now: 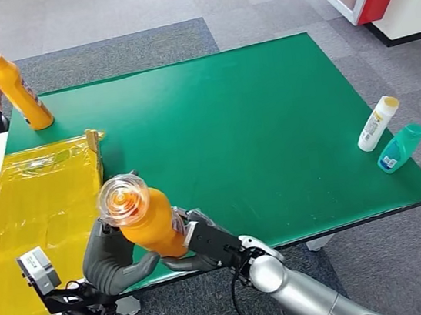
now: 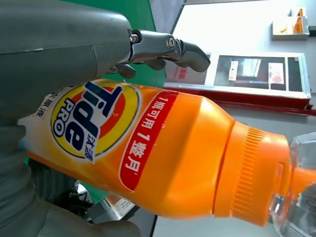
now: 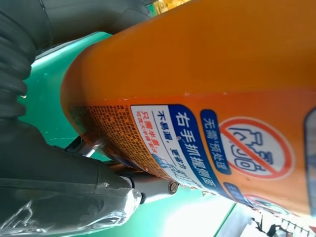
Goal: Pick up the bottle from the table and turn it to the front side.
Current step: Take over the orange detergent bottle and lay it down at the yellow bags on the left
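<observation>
Both hands hold the orange bottle (image 1: pixel 149 221) above the near edge of the green table (image 1: pixel 263 135), toward its near left corner. The left hand (image 1: pixel 112 256) cups the bottle's lower body from the left, thick grey thumb and darker fingers (image 2: pixel 164 49) wrapped round it. The right hand (image 1: pixel 204 240) grips it from the right, arm reaching in from the lower right and fingers pressed to the label. The bottle is tilted, its clear cap (image 1: pixel 123 198) pointing up toward the head camera.

The left wrist view shows the front label (image 2: pixel 93 123): "Tide PRO" in blue on a yellow and orange roundel, with a red band of white Chinese writing containing 2 numerals "1". The right wrist view shows the back label (image 3: pixel 209 148): blue strips of white Chinese text and a red crossed-out circle.

A second orange bottle (image 1: pixel 14 86) leans at the far left corner. A yellow bag (image 1: pixel 40 219) lies along the left edge. Near the right edge lie a white bottle (image 1: pixel 378 124) with a yellow cap and a teal bottle (image 1: pixel 400 148), just beside each other
</observation>
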### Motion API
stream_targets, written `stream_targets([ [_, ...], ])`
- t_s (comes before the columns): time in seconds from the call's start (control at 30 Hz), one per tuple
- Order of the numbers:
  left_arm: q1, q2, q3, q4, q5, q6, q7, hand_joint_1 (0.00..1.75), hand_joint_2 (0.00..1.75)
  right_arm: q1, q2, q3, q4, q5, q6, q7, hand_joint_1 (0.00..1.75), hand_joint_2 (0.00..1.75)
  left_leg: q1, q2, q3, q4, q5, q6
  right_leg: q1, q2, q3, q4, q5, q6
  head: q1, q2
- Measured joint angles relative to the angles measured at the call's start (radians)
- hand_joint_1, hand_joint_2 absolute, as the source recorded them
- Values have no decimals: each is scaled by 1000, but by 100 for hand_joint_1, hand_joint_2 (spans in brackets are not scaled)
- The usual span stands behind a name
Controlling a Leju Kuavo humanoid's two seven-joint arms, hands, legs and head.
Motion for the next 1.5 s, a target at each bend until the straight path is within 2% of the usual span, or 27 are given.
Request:
stream_targets([
  [0.2,-2,0,-2,0,-12,11,0,0,175,0,1,2,18,10,-12,6,175,175,0,0,0,0,0,0,0,0,0,0,0,0,0,0],
  [0.33,-3,0,-4,0,-16,18,4,173,175,0,1,3,25,27,-25,9,175,175,0,0,0,0,0,0,0,0,0,0,0,0,0,0],
  [0.73,-10,10,-5,0,-32,22,6,175,175,7,4,11,20,70,-35,12,175,175,0,0,0,0,0,0,0,0,0,0,0,0,0,0],
  [0.77,-10,11,-5,0,-32,22,6,175,175,8,4,12,17,71,-35,12,141,175,0,0,0,0,0,0,0,0,0,0,0,0,0,0],
  [0.87,-10,13,-5,-1,-31,22,6,175,175,11,4,15,11,73,-36,12,10,175,0,0,0,0,0,0,0,0,0,0,0,0,0,0],
  [0.9,-10,14,-5,-1,-31,22,6,175,175,12,4,16,10,74,-36,13,0,175,0,0,0,0,0,0,0,0,0,0,0,0,0,0],
  [1.2,-6,20,-5,-1,-47,34,8,175,175,17,3,19,3,72,-39,15,0,175,0,0,0,0,0,0,0,0,0,0,0,0,0,0],
  [1.5,-8,57,44,1,-200,114,42,175,175,26,0,-4,-23,70,-58,17,0,175,0,0,0,0,0,0,0,0,0,0,0,0,0,0],
])
